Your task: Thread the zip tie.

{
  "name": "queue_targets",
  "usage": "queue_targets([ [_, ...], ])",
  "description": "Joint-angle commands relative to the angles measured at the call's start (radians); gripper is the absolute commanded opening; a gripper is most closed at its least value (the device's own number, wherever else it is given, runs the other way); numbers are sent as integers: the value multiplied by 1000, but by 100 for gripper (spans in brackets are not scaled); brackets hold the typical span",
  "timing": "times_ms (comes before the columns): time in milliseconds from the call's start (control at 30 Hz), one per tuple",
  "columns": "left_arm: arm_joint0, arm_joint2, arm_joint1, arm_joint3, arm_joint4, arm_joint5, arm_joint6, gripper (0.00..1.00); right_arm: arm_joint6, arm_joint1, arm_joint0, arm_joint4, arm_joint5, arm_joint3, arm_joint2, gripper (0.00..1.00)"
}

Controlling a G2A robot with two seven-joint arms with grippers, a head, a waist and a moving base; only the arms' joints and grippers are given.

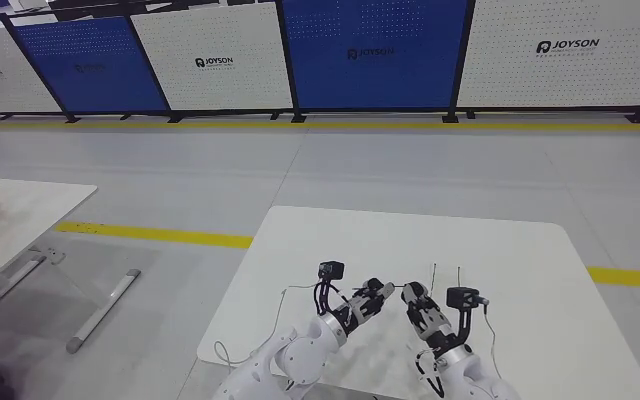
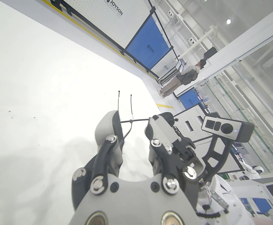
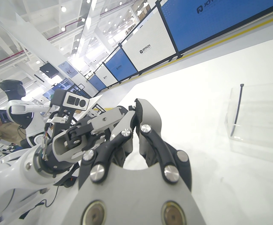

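While my right fingers pinch the thin black plastic zip tie above the white tabletop, my left fingers stand slightly open around it; suggest gripping the tail and feeding it squarely through the head.

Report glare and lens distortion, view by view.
Top view: even light on the table, no glare. Left wrist view: the table is washed almost pure white, so the upright zip ties stand out starkly; the wall panels lean and bow from the wide lens. Right wrist view: ceiling lamps glare; the clear box is barely distinct against the table.
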Motion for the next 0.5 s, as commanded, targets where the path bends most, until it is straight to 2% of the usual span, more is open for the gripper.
queue_targets([
  [0, 0, 0, -1, -1, -2, 3, 0, 56, -2, 0, 0, 5, 3, 1, 1, 0],
  [100, 1, -3, -1, -1, -5, 0, 1, 49, -6, 0, -1, 11, 7, 6, 4, 0],
  [233, 5, -8, 0, -2, -5, -6, 3, 28, -9, 0, -2, 15, 11, 8, 10, 0],
  [467, 7, -12, 0, -2, -6, -9, 6, 9, -16, 0, -4, 18, 10, 8, 12, 0],
])
